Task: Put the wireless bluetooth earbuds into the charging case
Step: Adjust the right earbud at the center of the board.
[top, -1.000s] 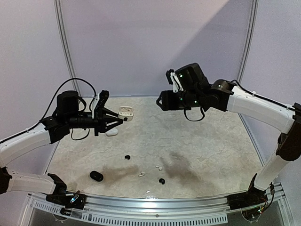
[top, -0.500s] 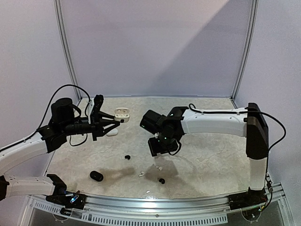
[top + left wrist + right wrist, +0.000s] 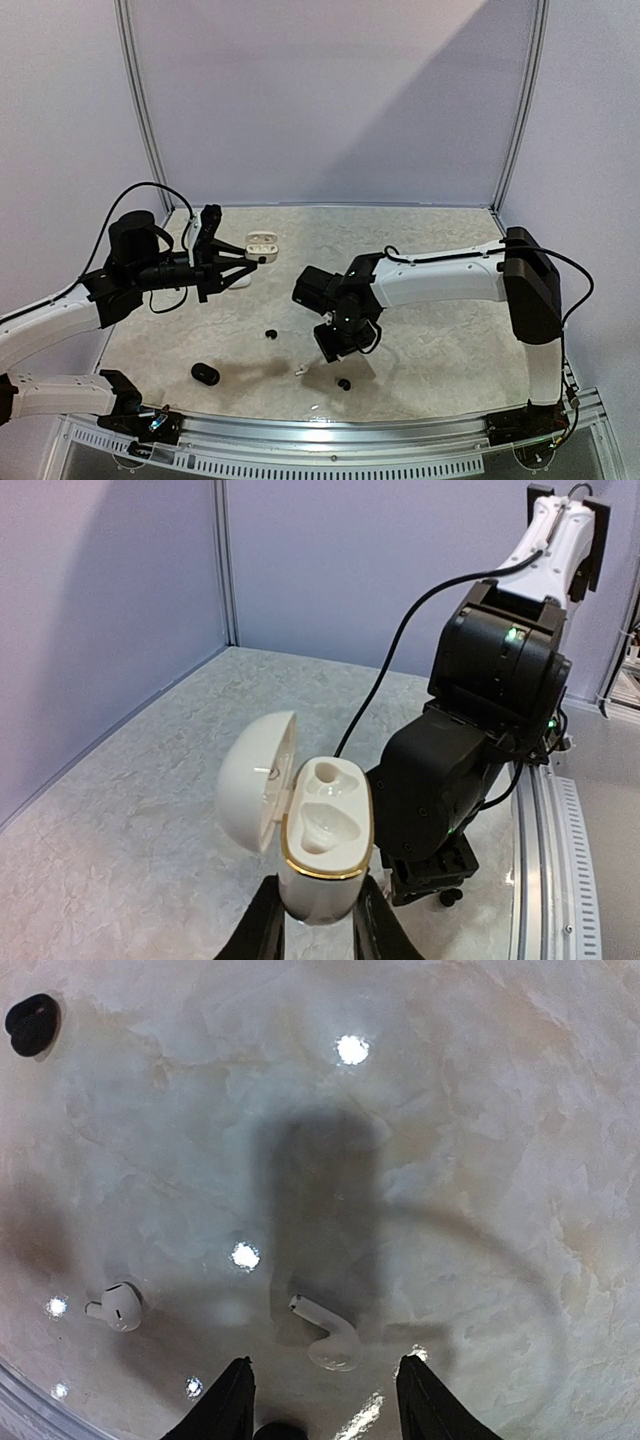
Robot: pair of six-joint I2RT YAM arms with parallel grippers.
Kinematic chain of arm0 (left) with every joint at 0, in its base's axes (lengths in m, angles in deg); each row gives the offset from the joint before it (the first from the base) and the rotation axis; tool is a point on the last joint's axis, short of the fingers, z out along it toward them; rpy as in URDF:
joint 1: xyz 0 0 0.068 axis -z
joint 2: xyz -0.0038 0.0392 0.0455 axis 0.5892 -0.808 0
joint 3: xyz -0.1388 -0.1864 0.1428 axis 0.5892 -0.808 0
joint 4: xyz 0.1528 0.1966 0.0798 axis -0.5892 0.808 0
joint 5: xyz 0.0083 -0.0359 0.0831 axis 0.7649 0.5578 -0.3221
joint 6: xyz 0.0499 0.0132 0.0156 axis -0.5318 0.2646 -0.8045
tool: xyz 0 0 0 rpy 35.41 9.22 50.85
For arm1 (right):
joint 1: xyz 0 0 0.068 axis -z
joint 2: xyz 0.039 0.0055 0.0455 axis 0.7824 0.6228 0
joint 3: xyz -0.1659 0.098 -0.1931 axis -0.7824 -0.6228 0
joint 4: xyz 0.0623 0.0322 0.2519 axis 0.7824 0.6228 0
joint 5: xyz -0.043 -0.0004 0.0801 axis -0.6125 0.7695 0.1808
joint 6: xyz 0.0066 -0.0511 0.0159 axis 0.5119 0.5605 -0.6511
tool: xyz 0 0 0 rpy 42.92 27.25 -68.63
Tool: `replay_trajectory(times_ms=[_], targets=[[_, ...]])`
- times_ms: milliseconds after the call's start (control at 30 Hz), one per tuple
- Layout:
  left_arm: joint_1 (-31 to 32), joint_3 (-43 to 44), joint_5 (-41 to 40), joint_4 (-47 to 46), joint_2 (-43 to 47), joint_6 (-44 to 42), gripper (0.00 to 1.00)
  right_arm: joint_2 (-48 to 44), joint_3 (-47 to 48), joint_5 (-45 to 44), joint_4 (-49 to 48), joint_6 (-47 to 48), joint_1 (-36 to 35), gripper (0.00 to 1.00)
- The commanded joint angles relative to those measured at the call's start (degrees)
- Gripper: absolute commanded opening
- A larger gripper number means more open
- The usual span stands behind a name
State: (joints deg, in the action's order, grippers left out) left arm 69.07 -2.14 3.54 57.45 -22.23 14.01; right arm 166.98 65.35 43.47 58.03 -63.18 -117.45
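Items counted. White earbuds [image 3: 325, 1338]: two, each with a short stem. Black earbuds [image 3: 271, 334]: two, rounded. Cases: three in all, namely one open white case [image 3: 320, 845], one shut white case [image 3: 238, 282], partly hidden, and one black case [image 3: 205, 374]. Robot arms [image 3: 440, 280]: two.

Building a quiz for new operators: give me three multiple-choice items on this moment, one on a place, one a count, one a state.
1. Where is the open white case? A in the left gripper; B lying loose; C out of view.
2. White earbuds in the right wrist view? A one; B two; C four.
3. The case's wells: A both empty; B both filled; C lid-covered.
A, its fingers clamp the base; B, one between the right gripper's fingers, another left of it; A, both hollows bare.
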Motion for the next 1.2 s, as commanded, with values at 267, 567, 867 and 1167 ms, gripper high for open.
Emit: replay_trajectory(times_ms=[267, 567, 867, 1167], targets=[[1.31, -0.01, -1.07, 1.25, 1.83, -1.07, 0.0, -4.48, -0.55, -0.84, -5.8, 5.51, 0.28, 0.43], [1.36, -0.41, -5.44, 0.54, 4.0, 1.76, 0.0, 3.11, 7.6, 1.22, -5.97, 5.33, -2.06, 0.42], [2.09, -1.49, -6.0, -0.62, 4.25, 1.83, 0.0, 11.65, 18.15, -0.2, 2.0, 5.28, -4.05, 0.42], [3.12, -2.13, -5.96, -1.11, 4.5, 1.84, 0.0, 15.19, 21.77, -1.59, 5.76, 5.23, -6.0, 0.47]])
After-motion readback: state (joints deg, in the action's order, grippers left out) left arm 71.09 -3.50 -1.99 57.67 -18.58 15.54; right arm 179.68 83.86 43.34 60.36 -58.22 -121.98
